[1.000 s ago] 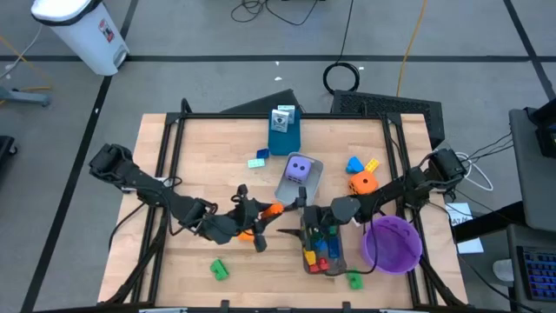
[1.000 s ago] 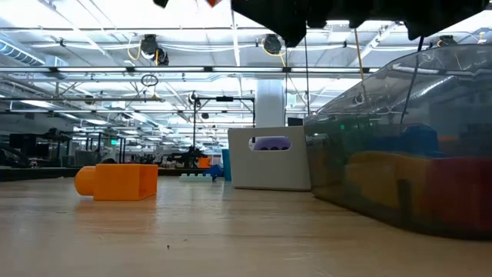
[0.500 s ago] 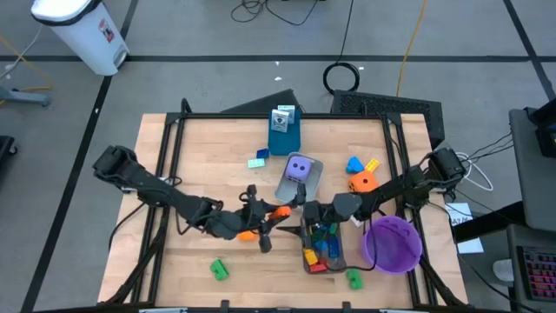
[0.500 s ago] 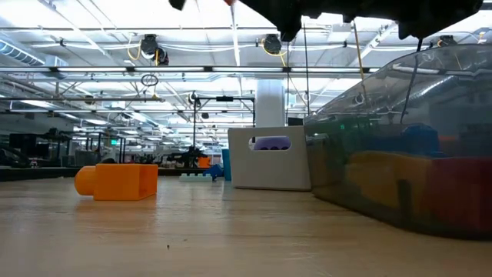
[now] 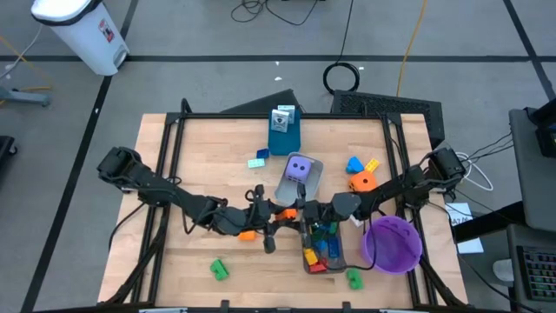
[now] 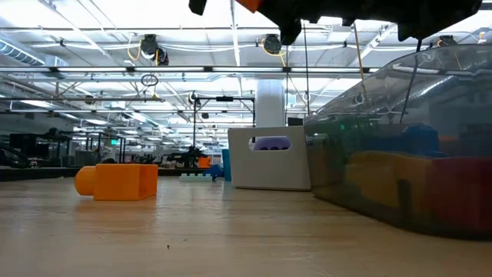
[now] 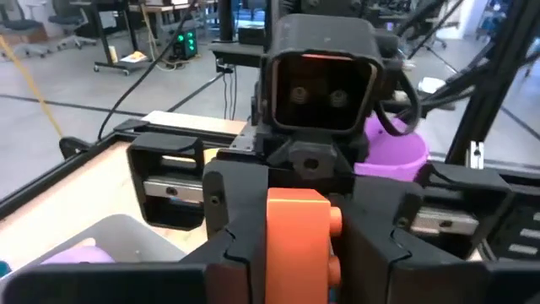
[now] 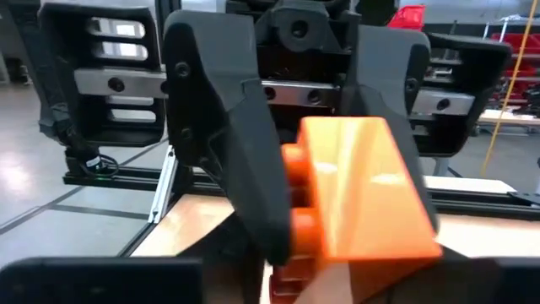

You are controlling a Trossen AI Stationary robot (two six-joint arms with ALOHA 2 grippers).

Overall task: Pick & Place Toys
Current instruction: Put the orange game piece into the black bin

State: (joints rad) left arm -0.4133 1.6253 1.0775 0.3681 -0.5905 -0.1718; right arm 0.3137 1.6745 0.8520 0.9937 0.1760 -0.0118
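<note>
Both jaws seemingly pinch one orange brick (image 7: 297, 241).

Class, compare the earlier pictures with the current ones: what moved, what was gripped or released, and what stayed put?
The left claw, holding an orange brick, travelled toward the right claw, which stayed above the clear tray. The right claw's fingers narrowed around the brick, so both claws now meet at it. The purple die, purple bowl and loose bricks did not move.
</note>
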